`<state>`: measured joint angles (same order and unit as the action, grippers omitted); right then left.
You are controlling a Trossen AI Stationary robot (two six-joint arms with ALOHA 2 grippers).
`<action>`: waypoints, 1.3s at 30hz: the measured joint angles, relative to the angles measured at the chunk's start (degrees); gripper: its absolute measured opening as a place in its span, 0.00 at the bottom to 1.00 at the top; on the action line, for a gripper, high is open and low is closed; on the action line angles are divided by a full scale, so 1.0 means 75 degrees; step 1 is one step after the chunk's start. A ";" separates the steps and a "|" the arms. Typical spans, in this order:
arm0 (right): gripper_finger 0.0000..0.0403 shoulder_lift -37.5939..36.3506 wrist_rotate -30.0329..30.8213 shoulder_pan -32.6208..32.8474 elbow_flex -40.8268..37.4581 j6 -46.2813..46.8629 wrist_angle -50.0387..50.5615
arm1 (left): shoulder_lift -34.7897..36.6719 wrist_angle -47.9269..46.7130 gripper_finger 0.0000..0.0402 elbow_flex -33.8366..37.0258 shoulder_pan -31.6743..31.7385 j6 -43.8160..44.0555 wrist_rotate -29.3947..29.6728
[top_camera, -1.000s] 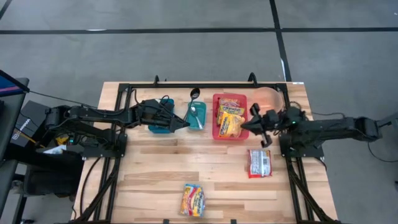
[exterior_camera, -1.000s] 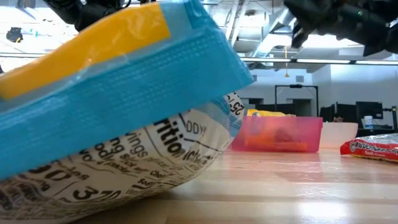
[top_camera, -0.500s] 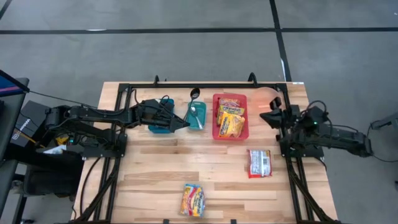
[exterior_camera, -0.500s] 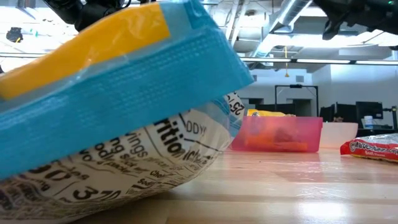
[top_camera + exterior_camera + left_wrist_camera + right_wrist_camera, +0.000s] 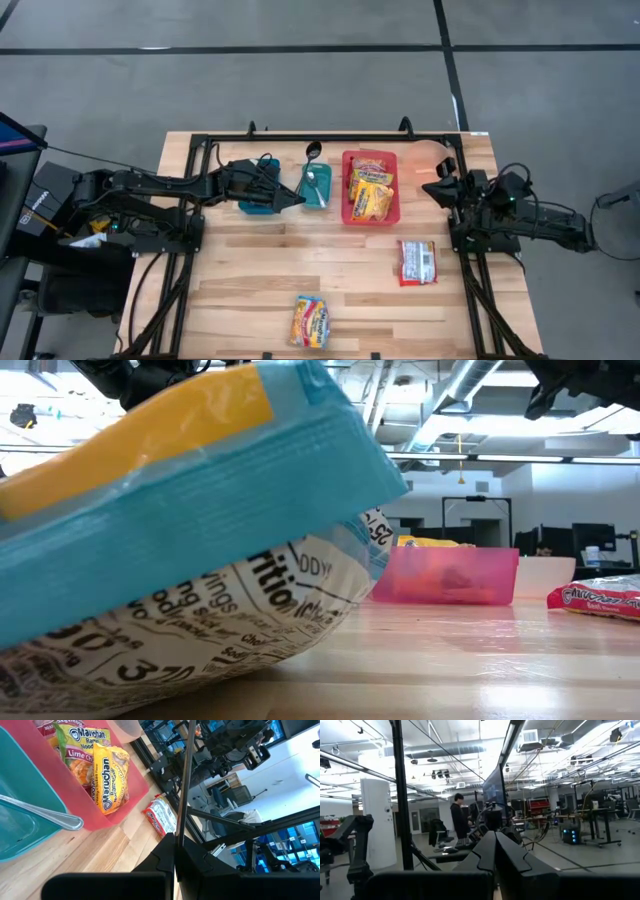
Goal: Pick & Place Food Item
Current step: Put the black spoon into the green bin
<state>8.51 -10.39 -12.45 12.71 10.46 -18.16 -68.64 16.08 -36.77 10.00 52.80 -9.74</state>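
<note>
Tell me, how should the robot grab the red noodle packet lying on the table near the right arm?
Probably from straight above. The red packet lies flat on the bare table, clear of the red bin, so nothing blocks a top approach. It is longer than it is wide, so the right gripper, now shut and raised nearby, would best open and pinch across the narrow middle, fingers on the two long edges.

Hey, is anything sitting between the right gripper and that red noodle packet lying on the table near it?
Nothing visible. The right gripper, shut, hangs by the table's right edge; the red packet lies flat on bare wood nearer the front, with only open tabletop between them.
</note>
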 joint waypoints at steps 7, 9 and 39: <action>0.00 -0.0003 0.0000 0.0000 0.0000 0.0008 -0.0005 | 0.0002 -0.0006 0.00 0.0000 0.0000 0.0002 0.0000; 0.00 -0.0003 0.0000 0.0000 0.0003 0.0008 -0.0008 | 0.0002 -0.0009 0.00 0.0000 0.0000 0.0011 0.0000; 0.00 -0.0003 0.0000 0.0000 0.0001 0.0014 -0.0008 | 0.0002 0.0124 0.00 0.0000 0.0020 0.2528 -0.0499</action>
<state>8.49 -10.39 -12.45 12.72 10.57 -18.22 -68.62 17.00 -36.77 10.15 71.77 -13.48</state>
